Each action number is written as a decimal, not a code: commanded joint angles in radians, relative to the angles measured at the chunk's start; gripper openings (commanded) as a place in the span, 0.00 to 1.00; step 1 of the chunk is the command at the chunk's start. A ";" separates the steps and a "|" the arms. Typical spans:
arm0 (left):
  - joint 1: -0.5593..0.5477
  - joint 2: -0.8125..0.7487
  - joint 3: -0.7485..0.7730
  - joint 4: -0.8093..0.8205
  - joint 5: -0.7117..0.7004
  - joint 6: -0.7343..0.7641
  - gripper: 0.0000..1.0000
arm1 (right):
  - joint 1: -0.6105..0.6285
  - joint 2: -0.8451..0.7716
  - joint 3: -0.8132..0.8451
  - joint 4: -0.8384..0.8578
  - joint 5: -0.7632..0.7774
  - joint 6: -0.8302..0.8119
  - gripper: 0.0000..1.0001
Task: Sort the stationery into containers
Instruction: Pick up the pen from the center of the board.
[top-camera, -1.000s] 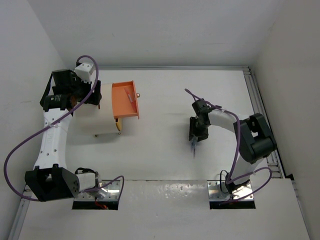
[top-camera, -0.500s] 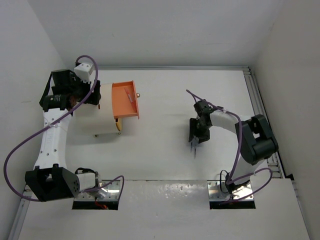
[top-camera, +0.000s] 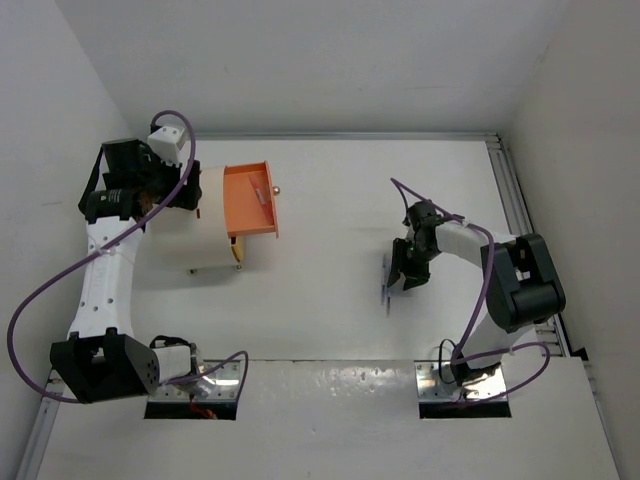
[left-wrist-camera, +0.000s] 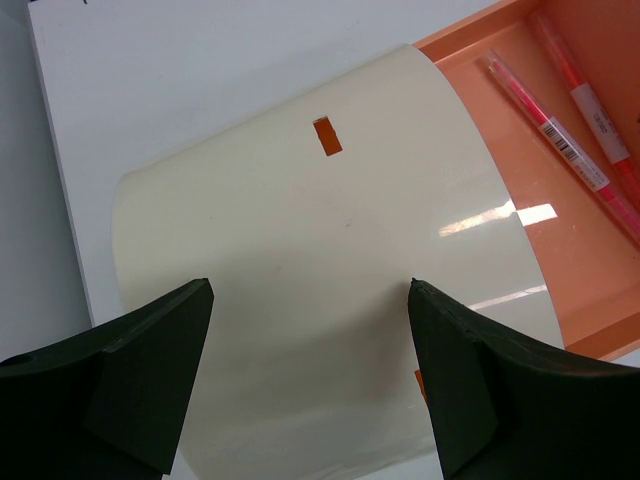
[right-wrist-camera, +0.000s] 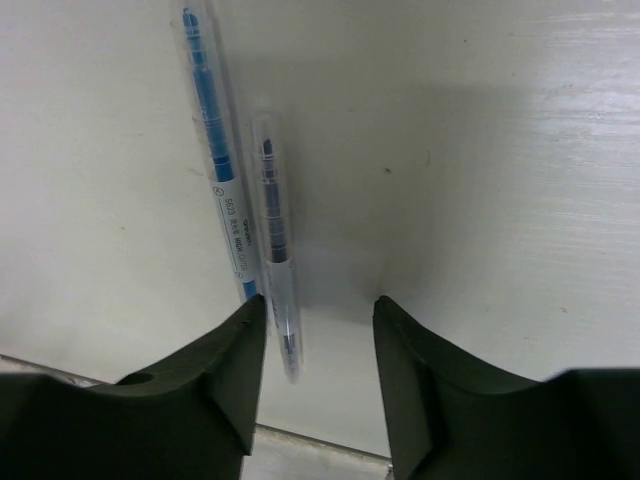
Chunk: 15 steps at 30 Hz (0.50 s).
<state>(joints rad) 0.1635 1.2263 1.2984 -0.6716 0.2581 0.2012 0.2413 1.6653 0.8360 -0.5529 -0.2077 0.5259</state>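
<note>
Blue pen (right-wrist-camera: 222, 190) end behind R fingers (right-wrist-camera: 200, 400); cabinet (left-wrist-camera: 330, 300) partly off-frame.

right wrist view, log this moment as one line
right claw: open | blue pen and darker pen: on table, ungripped | left claw: open over cabinet | drawer: pulled out, pink pens inside

The right gripper (right-wrist-camera: 320, 310) hung low over the white table (right-wrist-camera: 480, 150), its two dark fingers (right-wrist-camera: 215, 375) standing apart with bare surface between them. Two thin pens lay side by side, touching or nearly so, both running away from the camera. The blue pen (right-wrist-camera: 215, 150), printed with small text, sat nearer the view's left edge, its near end meeting the finger on that side. The darker pen (right-wrist-camera: 274, 240), in a clear barrel, reached into the gap, close to that same finger and unclamped
</note>
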 joint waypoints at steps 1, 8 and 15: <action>0.011 0.016 -0.017 -0.063 -0.020 0.014 0.85 | 0.000 -0.022 0.002 0.018 -0.012 -0.014 0.45; 0.013 0.018 -0.017 -0.063 -0.023 0.015 0.85 | 0.012 0.013 0.018 0.025 0.057 -0.018 0.40; 0.013 0.019 -0.022 -0.063 -0.028 0.018 0.86 | 0.027 0.048 0.055 0.036 0.123 -0.021 0.37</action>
<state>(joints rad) 0.1635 1.2266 1.2984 -0.6716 0.2581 0.2012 0.2584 1.6943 0.8589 -0.5457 -0.1596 0.5190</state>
